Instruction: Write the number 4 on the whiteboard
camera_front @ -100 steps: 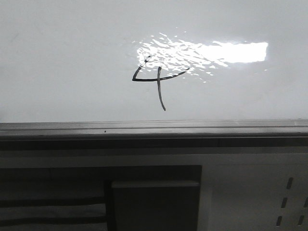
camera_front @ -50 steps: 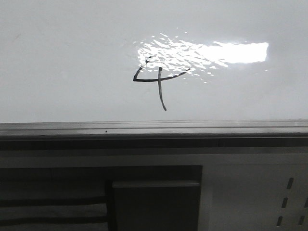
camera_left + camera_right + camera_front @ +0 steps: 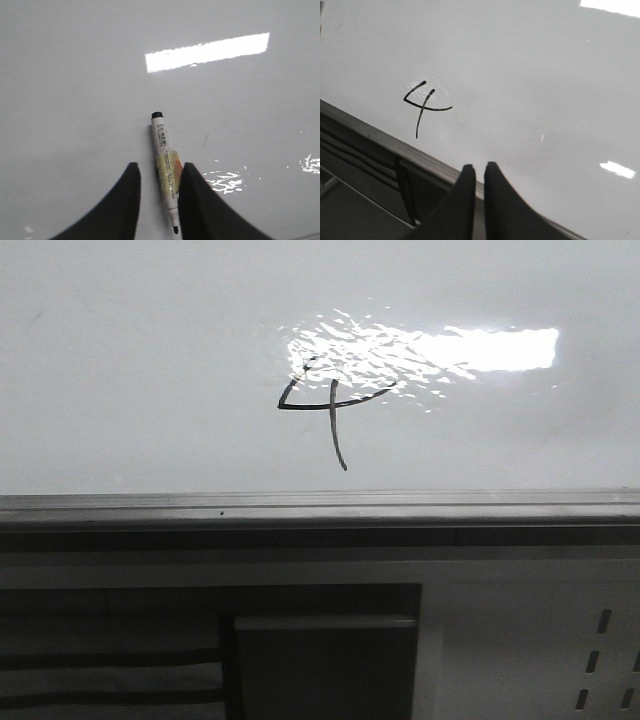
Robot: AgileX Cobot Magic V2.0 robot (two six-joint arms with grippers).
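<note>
Glossy whiteboard (image 3: 150, 360) filling the upper half of the front view, number 4 (image 3: 330, 405) at the glare patch's 7 o'clock. Left tool (image 3: 159, 187) partly open, marker (image 3: 166, 172) lying between its fingers, grip unclear. Right tool (image 3: 479, 192) nearly closed, holding nothing, over the grey frame edge (image 3: 427, 162).

A: Light is flat and grey; a rippled glare patch (image 3: 420, 350) on the whiteboard (image 3: 120, 360) washes over the top of the number 4 (image 3: 330, 405).

B: Underneath the frame it's dim, slightly soft.
</note>
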